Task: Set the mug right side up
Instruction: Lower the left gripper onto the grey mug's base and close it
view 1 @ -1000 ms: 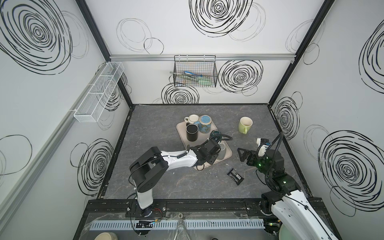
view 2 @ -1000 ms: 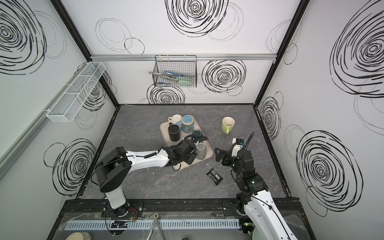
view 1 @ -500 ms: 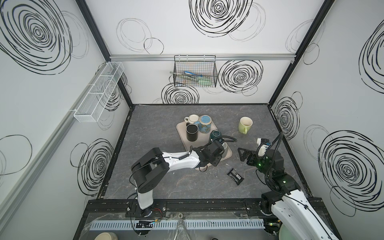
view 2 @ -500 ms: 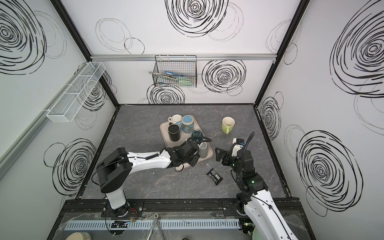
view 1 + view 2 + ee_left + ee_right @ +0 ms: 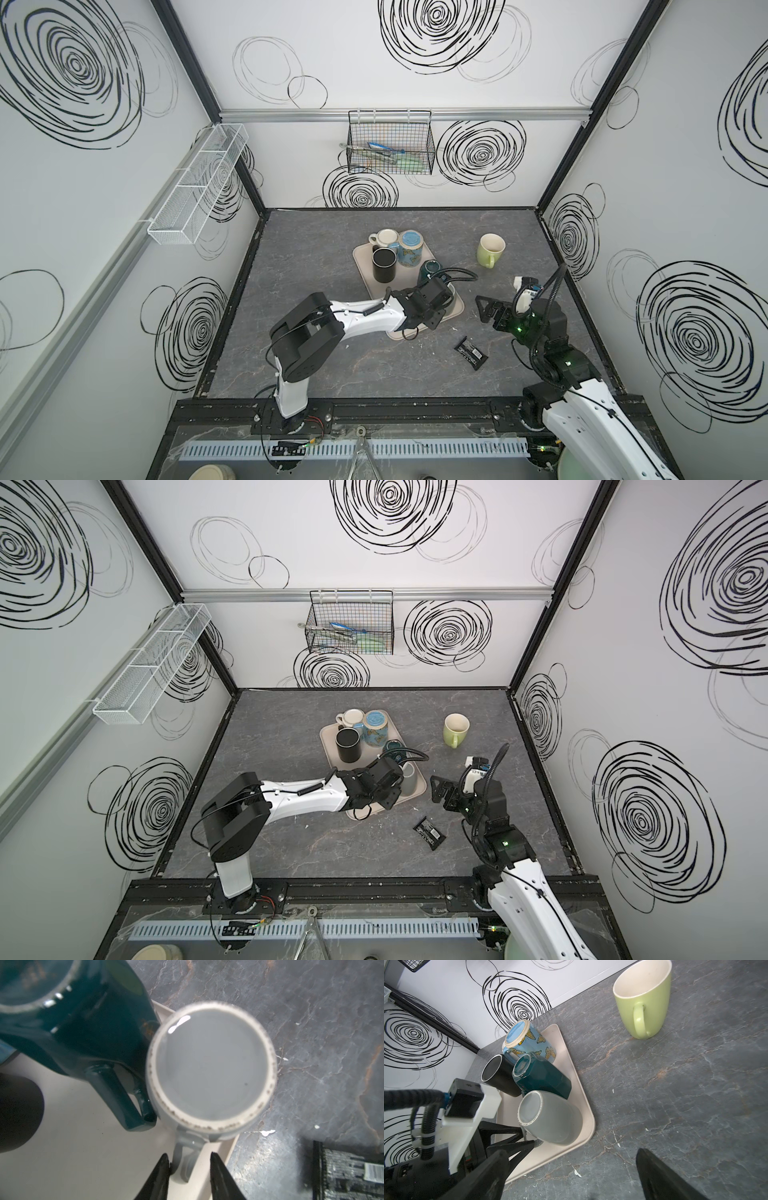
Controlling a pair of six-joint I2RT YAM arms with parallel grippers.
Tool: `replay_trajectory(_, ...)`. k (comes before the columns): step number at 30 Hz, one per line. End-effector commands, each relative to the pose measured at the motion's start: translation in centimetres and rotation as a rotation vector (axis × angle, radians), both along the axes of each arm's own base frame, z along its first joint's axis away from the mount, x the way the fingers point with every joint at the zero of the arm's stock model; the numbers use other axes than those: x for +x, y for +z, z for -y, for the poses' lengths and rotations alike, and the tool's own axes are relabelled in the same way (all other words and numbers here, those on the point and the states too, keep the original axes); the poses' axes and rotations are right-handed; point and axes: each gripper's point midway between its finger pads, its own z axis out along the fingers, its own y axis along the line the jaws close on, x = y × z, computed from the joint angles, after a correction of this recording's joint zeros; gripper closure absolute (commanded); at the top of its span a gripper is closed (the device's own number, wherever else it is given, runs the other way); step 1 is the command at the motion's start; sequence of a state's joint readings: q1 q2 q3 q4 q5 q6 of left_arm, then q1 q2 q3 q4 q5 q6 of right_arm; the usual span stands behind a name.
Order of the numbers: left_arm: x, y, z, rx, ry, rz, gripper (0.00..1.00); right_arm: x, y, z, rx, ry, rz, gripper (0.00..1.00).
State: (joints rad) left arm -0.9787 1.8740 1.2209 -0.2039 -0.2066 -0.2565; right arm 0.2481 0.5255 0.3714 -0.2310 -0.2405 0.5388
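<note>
Mugs: six. The cream mug (image 5: 386, 237), black mug (image 5: 383, 262), butterfly mug (image 5: 409, 247), teal mug (image 5: 430, 268) and grey mug (image 5: 409, 780) are on the tray; the green mug (image 5: 490, 249) stands apart to the right.
Tray: one (image 5: 564, 1065).
Packet: one (image 5: 471, 352), on the table (image 5: 332, 374).
Grey mug: upside down at the tray's near right corner.
Change: the left arm has moved only slightly; the right arm is unmoved.
Left gripper (image 5: 188, 1163): low, arm stretched rightward, jaws narrowly straddling the grey mug's handle with a gap on one side.
Right gripper (image 5: 489, 311): jaws wide apart, empty, hovering right of the tray.
</note>
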Motion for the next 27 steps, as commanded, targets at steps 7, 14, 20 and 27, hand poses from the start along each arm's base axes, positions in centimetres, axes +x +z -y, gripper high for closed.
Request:
replay_trajectory(7,1.0,0.1,0.4,0.024,0.014,0.020,0.73,-0.1,-0.3,0.2,-0.002,-0.009,-0.009,0.00)
replay_trajectory(14,1.3,-0.1,0.9,0.028,0.012,0.014,0.74,-0.1,-0.2,0.2,-0.002,-0.010,-0.007,0.00)
replay_trajectory(20,1.5,-0.3,1.1,0.034,0.013,0.012,0.86,0.0,-0.2,0.2,-0.003,-0.012,-0.006,0.00)
replay_trajectory(27,1.7,-0.3,1.2,0.032,0.020,0.010,1.00,0.0,-0.3,0.3,-0.003,-0.016,-0.009,0.00)
